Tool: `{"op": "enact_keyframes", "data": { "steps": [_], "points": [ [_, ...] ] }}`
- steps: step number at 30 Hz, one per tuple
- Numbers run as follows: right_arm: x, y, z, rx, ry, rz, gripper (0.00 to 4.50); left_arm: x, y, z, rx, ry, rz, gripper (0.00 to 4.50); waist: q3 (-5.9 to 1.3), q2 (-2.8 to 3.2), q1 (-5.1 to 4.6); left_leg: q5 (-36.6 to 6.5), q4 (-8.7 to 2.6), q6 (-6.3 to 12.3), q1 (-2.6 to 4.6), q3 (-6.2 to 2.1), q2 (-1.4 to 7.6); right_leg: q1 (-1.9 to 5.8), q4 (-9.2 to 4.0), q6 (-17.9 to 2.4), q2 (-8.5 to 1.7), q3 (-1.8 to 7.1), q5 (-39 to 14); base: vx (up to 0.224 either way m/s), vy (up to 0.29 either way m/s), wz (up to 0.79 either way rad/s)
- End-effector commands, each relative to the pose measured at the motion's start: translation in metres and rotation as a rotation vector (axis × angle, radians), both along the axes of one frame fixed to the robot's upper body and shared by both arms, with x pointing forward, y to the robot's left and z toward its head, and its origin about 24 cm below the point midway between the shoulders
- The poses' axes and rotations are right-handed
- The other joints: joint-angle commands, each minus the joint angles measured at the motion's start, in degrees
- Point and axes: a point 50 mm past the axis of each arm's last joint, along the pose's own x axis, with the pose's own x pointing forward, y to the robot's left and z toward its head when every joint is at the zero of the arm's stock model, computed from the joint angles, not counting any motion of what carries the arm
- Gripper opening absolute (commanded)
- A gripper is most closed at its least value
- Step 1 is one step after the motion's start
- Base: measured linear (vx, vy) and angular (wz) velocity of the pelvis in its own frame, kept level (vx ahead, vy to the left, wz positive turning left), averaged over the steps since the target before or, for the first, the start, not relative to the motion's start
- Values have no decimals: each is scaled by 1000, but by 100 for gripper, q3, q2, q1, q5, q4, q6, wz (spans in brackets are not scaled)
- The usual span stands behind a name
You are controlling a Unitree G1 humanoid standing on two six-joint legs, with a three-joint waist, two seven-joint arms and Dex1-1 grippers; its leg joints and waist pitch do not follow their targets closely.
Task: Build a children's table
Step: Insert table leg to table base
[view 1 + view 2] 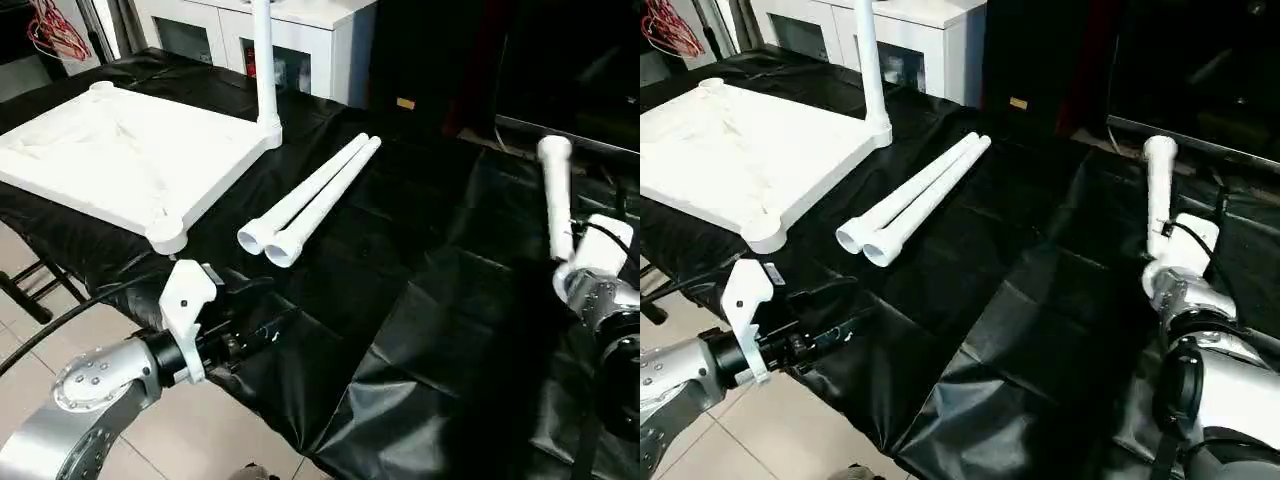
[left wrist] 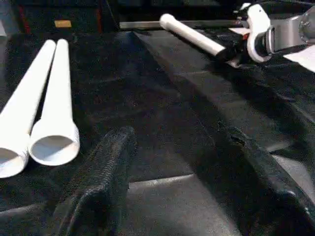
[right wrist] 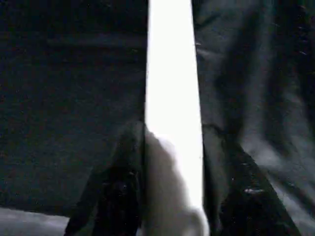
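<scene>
White tabletop (image 1: 110,150) lies upside down at the far left corner of the black-covered work table (image 1: 420,300), ribbed underside up, round corner sockets showing. Its near corner socket (image 1: 166,235) sits close to the work table's left front edge. One white leg (image 1: 264,60) stands upright in the tabletop's far right socket, just in front of the white cabinet (image 1: 300,30) behind the table.

Left gripper (image 2: 182,162) hovers low at the front left edge of the work table, over the black sheet, fingers (image 2: 98,182) spread apart, nothing between them. Released, empty.

Two loose legs (image 1: 310,200) lie side by side, touching, around the middle of the work table, just right of the tabletop, flared open ends pointing toward the front edge, narrow ends toward the back. Left wrist view looks straight into the nearer open end (image 2: 53,143).

Fourth leg (image 1: 553,195) is at the right side of the work table, rounded end pointing to the back edge. Right gripper (image 3: 172,162) has a black finger on each side of it; both fingers (image 3: 120,172) sit tight against the tube in the right wrist view, so grasping this leg near its lower end. Can't tell whether the leg is lifted off the sheet or resting on it.
</scene>
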Motion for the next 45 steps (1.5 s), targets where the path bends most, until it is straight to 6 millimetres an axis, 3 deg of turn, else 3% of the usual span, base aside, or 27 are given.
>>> {"op": "enact_keyframes", "data": {
  "steps": [1,6,9,13,17,19,21,24,26,27,28,30,31,32,33,34,35,36,37,38,39,40,41,42,43,44,45],
  "points": [
    [6,0,11,-10,-90,-2,139,4,3,-2,-3,-13,51,294,-375,-94,18,-936,-435,254,9,-131,358,297,-507,-590,-550,415,-2175,0,0,0],
    [9,1,16,-6,-151,15,129,9,-2,-8,6,-33,112,294,-375,-148,-25,-790,-427,325,9,-106,352,300,-500,-545,-532,427,-2116,0,0,0],
    [11,3,19,-20,-192,42,128,10,-9,-11,-9,-37,126,294,-391,-139,-16,-703,-424,357,1,-109,363,312,-499,-520,-541,426,-2101,0,0,0],
    [9,-4,26,-22,-261,49,128,12,-17,-15,-43,-52,154,294,-394,-207,-46,-639,-411,409,-2,-85,357,309,-520,-455,-527,428,-2132,0,0,0],
    [6,-7,30,-1,-350,51,128,20,-20,-18,-63,-75,238,294,-392,-179,-78,-639,-399,424,17,-73,343,296,-560,-300,-503,416,-2244,0,0,0],
    [5,-5,32,8,-388,64,128,23,-21,-18,-66,-78,273,294,-403,-208,-86,-624,-408,441,11,-83,354,309,-559,-246,-497,409,-2184,0,0,0],
    [-2,9,38,23,-513,136,128,32,-19,-17,-87,-89,373,294,-400,-103,-141,-634,-419,457,2,-96,354,311,-584,-194,-477,401,-2118,0,0,0],
    [-15,31,38,-1,-572,228,128,39,-15,-17,-64,-147,434,294,-370,-143,-178,-612,-439,509,-26,-110,325,317,-660,27,-449,402,-2167,0,0,0],
    [-33,54,33,-10,-591,286,128,44,-11,-17,-29,-182,493,294,-410,-82,-200,-579,-456,474,-36,-142,350,349,-641,63,-470,390,-2164,0,0,0],
    [-41,64,30,-6,-595,304,128,45,-10,-15,-18,-201,512,294,-420,-135,-165,-552,-443,563,-27,-103,286,361,-621,102,-583,484,-2212,0,0,0],
    [-48,75,27,8,-591,320,128,47,-8,-14,-24,-201,533,294,-416,-110,-157,-529,-442,618,-84,-110,262,431,-615,11,-670,519,-2319,0,0,0],
    [-53,85,24,16,-580,335,128,50,-7,-11,-33,-205,553,294,-415,-150,-45,-471,-226,781,-114,-130,234,470,-744,-188,-1090,787,-2856,0,0,0],
    [-54,89,22,17,-572,336,128,51,-7,-10,-30,-209,556,294,-390,-145,46,-553,14,631,-14,-124,242,394,-884,-377,-1251,1221,-3522,0,0,0],
    [-55,97,16,33,-544,321,128,54,-9,-7,-10,-221,548,294,-371,-160,86,-632,125,489,24,-114,209,368,-960,-455,-1187,1503,-3862,-25,80,-34],
    [-56,99,15,37,-536,314,128,56,-10,-5,0,-232,546,294,-313,-193,193,-781,194,356,10,-247,125,419,-959,-570,-1104,1711,-4162,-25,80,-34],
    [-55,102,15,46,-535,310,128,57,-11,-3,-6,-239,541,294,-317,-175,241,-781,203,313,51,-271,109,375,-961,-609,-1012,1792,-4180,-36,109,-50],
    [-54,105,15,53,-533,307,128,59,-11,-2,-20,-246,543,294,-268,-206,227,-984,72,234,221,-206,-31,209,-937,-565,-507,1923,-4188,-56,157,-42],
    [-54,106,15,52,-532,305,128,59,-10,-2,-20,-249,546,294,-274,-181,236,-1083,-2,236,329,-161,-44,108,-933,-501,-347,1932,-4176,-56,157,-42],
    [-53,108,14,53,-523,302,128,60,-7,-5,-8,-240,572,294,-254,-200,73,-1654,-147,299,589,5,13,-231,-828,-327,15,1817,-3901,-122,204,-31],
    [-53,109,15,46,-515,299,128,61,-4,-8,5,-233,599,294,-276,-147,-127,-2304,-342,446,814,155,55,-515,-606,-218,288,1437,-3475,-128,227,-31],
    [-54,110,16,40,-508,295,128,61,-2,-10,13,-229,617,294,-291,-56,-288,-2866,-581,733,773,353,237,-592,-219,-236,350,926,-2819,-128,227,-31],
    [-54,110,17,41,-505,295,128,60,-2,-11,11,-226,624,294,-291,-56,-288,-2866,-581,733,773,353,237,-592,-219,-236,350,926,-2819,-82,255,-45],
    [-54,110,18,42,-500,296,128,58,-1,-11,5,-221,633,294,-292,-25,-391,-3526,-957,783,443,575,588,-307,622,-300,47,318,-1734,-90,272,-60],
    [-54,111,18,41,-496,296,128,56,-1,-12,4,-220,635,294,-301,-127,-435,-3405,-1026,605,504,565,757,-194,796,-233,-201,134,-1041,-90,272,-60],
    [-53,111,18,35,-488,295,128,54,0,-13,3,-217,638,294,-253,-151,-431,-3422,-1071,377,476,682,765,-188,761,-248,-250,119,-1081,-75,225,-70],
    [-53,111,18,30,-484,296,128,52,0,-13,1,-215,640,294,-309,-185,-358,-3394,-991,156,146,473,383,289,370,91,-549,446,-1641,-81,163,-47],
    [-53,111,18,30,-484,296,128,52,0,-13,1,-215,640,294,-385,-393,-314,-2878,-341,48,152,353,193,233,-343,60,-1209,951,-2742,-81,163,-47]
  ]
}}
